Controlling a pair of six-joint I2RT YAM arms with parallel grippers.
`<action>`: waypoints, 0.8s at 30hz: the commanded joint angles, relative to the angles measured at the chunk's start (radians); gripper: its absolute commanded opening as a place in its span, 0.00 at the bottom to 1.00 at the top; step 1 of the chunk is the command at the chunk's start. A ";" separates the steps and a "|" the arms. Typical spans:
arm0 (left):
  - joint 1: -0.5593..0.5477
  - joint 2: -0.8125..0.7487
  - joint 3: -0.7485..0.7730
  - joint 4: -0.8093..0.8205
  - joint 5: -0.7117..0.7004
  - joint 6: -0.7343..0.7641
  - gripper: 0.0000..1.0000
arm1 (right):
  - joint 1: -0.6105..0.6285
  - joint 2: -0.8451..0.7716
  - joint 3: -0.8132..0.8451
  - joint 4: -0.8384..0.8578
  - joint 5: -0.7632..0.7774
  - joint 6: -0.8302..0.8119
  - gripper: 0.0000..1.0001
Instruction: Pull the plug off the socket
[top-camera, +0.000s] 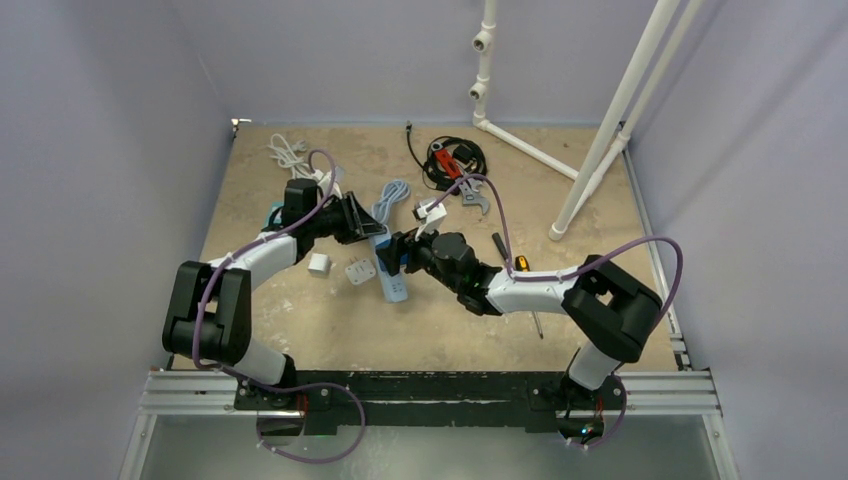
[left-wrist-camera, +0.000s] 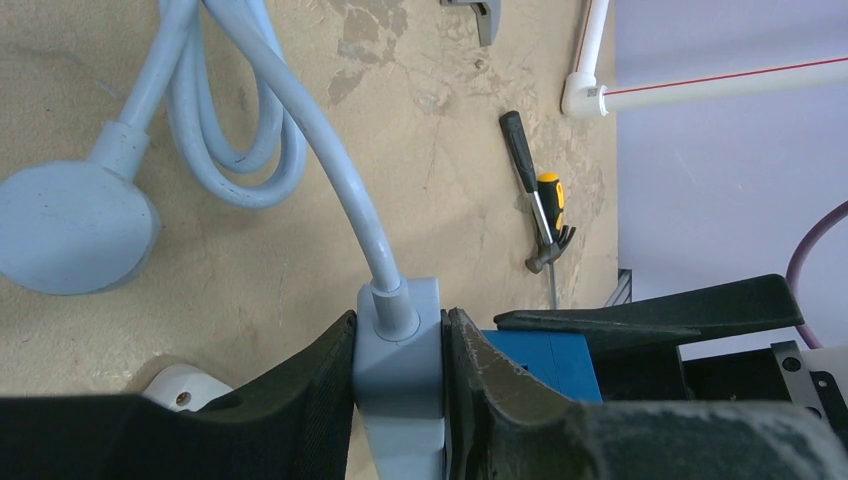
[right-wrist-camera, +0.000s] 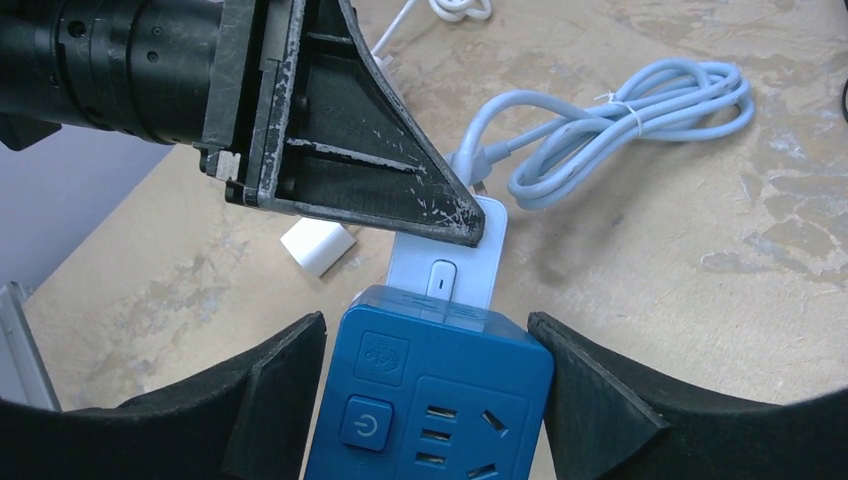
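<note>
Both arms reach in from the near edge and meet about mid-surface, slightly left of centre.

Right pincer (right-wrist-camera: 428, 322): fingers apart, one each side of the blue cube adapter (right-wrist-camera: 440, 400). The right finger looks to touch the adapter's corner, with a thin dark gap on the other side. Can't tell if it's actually squeezing.

The adapter sits on the light-blue power strip (right-wrist-camera: 455, 255), its power button and socket holes facing the right wrist camera. The strip is held up off the surface at its far end, running near-to-far and slightly skewed.

Left pincer (left-wrist-camera: 400, 330): clamped on the strip's far end, both pads tight against its sides right where the cable (left-wrist-camera: 300, 110) enters.

Just left of the strip are a white charger block (top-camera: 320, 264) and a white plug adapter (top-camera: 360, 271), both loose on the surface.

On the right side, past the right forearm, are a small hammer (left-wrist-camera: 525, 165) and a yellow-handled screwdriver (left-wrist-camera: 548, 195), lying side by side.

Further out, the strip's cable arcs into a tied coil (right-wrist-camera: 630, 110) and ends in a round flat plug (left-wrist-camera: 70, 225) lying on the surface.

Toward the far edge there is a wrench (top-camera: 472, 197), then a black cable bundle (top-camera: 455, 160) with something red in it. A white cable (top-camera: 290, 152) sits near the far-left corner. A white PVC pipe frame (top-camera: 600, 130) stands at the far-right corner.
</note>
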 joint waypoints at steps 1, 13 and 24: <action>0.005 -0.055 0.052 0.055 0.053 0.018 0.00 | 0.004 0.024 0.066 0.016 -0.020 -0.009 0.73; 0.006 -0.079 0.072 0.000 0.019 0.069 0.00 | -0.034 0.033 0.066 0.008 -0.056 0.013 0.21; 0.006 -0.081 0.074 -0.017 -0.004 0.087 0.00 | -0.116 0.000 0.024 0.063 -0.175 0.017 0.00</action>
